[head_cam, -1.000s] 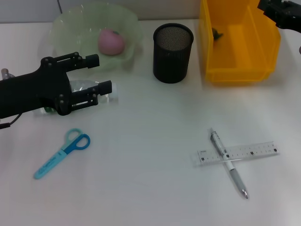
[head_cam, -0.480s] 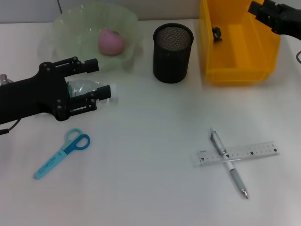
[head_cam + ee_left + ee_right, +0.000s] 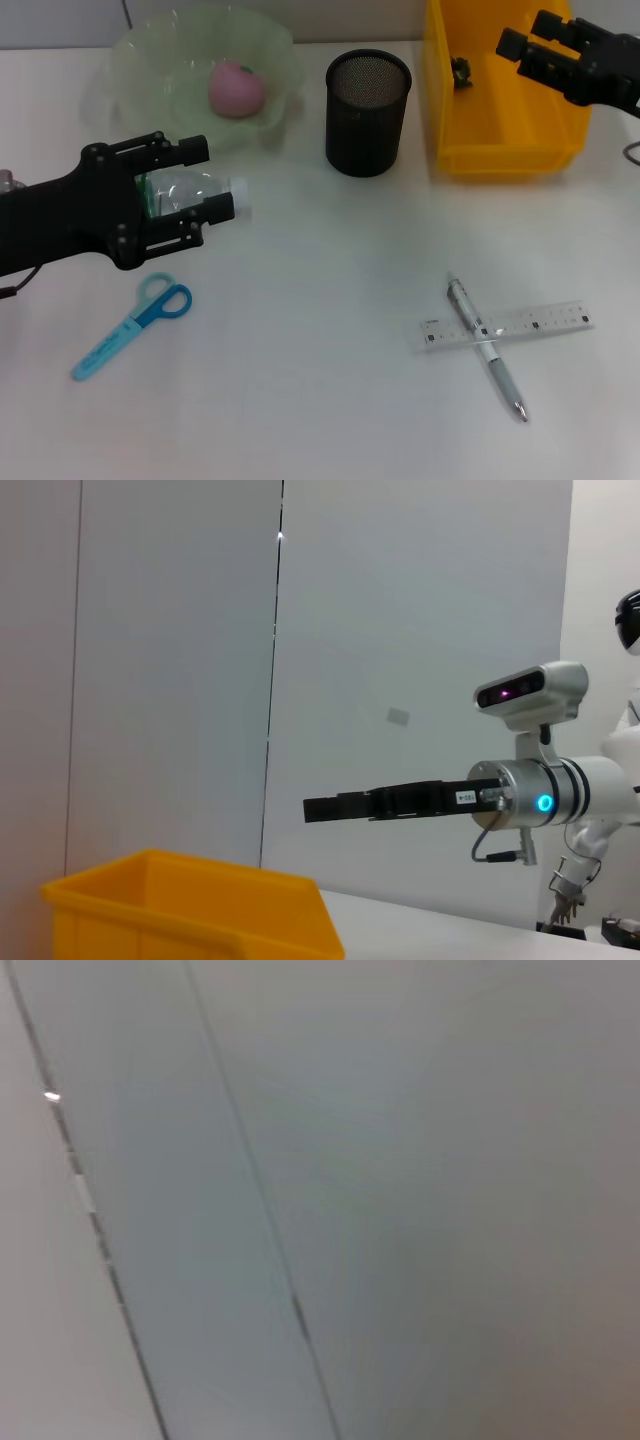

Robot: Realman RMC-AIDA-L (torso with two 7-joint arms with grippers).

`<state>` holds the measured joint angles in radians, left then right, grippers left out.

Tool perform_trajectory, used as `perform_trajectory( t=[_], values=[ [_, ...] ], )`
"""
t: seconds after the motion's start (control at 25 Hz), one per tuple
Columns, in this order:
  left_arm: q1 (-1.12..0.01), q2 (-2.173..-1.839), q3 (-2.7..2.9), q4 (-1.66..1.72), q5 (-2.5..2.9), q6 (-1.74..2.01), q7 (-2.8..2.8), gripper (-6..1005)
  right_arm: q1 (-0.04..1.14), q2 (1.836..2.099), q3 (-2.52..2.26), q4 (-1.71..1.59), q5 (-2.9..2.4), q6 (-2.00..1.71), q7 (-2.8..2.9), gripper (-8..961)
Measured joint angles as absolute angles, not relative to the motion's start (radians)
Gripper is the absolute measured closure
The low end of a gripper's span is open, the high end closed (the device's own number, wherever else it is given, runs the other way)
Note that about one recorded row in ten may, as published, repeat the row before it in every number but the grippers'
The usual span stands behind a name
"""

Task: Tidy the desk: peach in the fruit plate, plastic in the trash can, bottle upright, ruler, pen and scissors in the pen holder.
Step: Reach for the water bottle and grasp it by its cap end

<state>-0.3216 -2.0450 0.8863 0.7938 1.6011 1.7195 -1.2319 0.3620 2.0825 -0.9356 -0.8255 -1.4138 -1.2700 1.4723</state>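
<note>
A clear bottle (image 3: 190, 190) lies on its side on the white desk, and my left gripper (image 3: 205, 180) is open well above it. The pink peach (image 3: 236, 87) rests in the green fruit plate (image 3: 140, 50). A small dark piece of plastic (image 3: 460, 70) lies in the yellow trash can (image 3: 500, 150). My right gripper (image 3: 532, 38) hovers open and empty over the can's far right part; it also shows side-on in the left wrist view (image 3: 372, 805). Blue scissors (image 3: 135, 325) lie front left. The pen (image 3: 490, 355) lies across the ruler (image 3: 545, 320) front right. The black mesh pen holder (image 3: 368, 100) stands empty.
The pen holder stands between the fruit plate and the trash can along the back of the desk. The trash can's yellow rim (image 3: 190, 900) fills the low part of the left wrist view. The right wrist view shows only a grey wall.
My left gripper has shifted slightly toward the desk's front, still above the bottle. My right gripper has come in leftward over the trash can.
</note>
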Motion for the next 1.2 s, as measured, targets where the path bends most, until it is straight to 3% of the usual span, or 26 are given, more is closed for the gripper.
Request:
perform_trajectory(
  t=[0.12, 0.44, 1.2],
  values=[
    [-0.319, -2.046, 0.879, 0.794, 1.600, 1.724, -1.232, 316, 0.349, 2.083, -0.936, -0.735, -1.315, -1.381, 1.336, 227],
    [-0.310, -2.052, 0.863, 0.795, 1.600, 1.748, -1.232, 316, 0.347, 2.080, -0.945, -0.549, -1.209, -1.524, 1.131, 233],
    [-0.305, -2.050, 0.862, 0.786, 1.608, 1.794, -1.244, 316, 0.332, 2.080, -0.951, -0.461, -1.531, -1.709, 1.094, 234]
  ],
)
